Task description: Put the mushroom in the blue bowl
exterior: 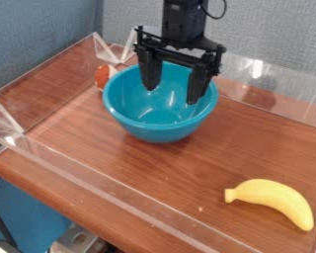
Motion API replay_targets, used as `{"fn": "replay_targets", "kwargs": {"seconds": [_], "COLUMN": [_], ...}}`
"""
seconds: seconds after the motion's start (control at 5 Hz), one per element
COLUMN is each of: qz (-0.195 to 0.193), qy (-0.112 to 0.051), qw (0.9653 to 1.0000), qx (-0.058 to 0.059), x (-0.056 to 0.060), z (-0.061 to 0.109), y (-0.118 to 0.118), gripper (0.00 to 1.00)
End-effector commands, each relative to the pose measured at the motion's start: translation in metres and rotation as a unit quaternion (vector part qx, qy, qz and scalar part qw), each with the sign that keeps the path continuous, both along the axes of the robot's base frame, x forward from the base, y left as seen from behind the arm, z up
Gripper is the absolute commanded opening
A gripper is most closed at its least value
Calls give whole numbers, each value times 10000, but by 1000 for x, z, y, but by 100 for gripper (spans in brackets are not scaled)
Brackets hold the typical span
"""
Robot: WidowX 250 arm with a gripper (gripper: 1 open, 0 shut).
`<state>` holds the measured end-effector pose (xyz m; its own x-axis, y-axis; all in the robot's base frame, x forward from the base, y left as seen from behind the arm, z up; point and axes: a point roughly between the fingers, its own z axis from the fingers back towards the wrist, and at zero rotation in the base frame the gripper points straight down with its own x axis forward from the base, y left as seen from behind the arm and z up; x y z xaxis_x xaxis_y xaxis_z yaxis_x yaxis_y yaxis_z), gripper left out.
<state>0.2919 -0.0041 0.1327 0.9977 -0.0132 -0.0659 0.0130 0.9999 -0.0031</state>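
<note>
Yellow banana [272, 203] near front right, wooden table [134, 183], clear acrylic walls [42, 79] around it

Mushroom [104, 72] mostly hidden behind blue bowl [161, 107] rim

The blue bowl [161, 109] is round, deep and glossy teal. It stands upright on the wooden counter [147, 178], towards the back, and its visible interior looks empty. The mushroom [104, 73] shows only as a small red-orange patch just behind the bowl's left rim, mostly hidden by it.
</note>
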Motion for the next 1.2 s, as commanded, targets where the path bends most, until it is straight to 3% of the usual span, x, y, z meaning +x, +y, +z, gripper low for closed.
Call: {"fn": "replay_targets", "kwargs": {"seconds": [0.0,0.2,0.4,0.6,0.8,1.0], "qz": [21,64,107,298,472,622], "qy": [-40,-130,-208,-254,-436,-652], "qw": [10000,9999,9997,9992,9978,9955], "qx": [-12,-39,-65,-73,-180,-307], "x": [7,16,19,18,25,42], "z": [-8,-7,-5,-8,4,20], "y": [-1,-3,-3,-1,-5,-18], "gripper": [100,100,0,0,0,0]}}
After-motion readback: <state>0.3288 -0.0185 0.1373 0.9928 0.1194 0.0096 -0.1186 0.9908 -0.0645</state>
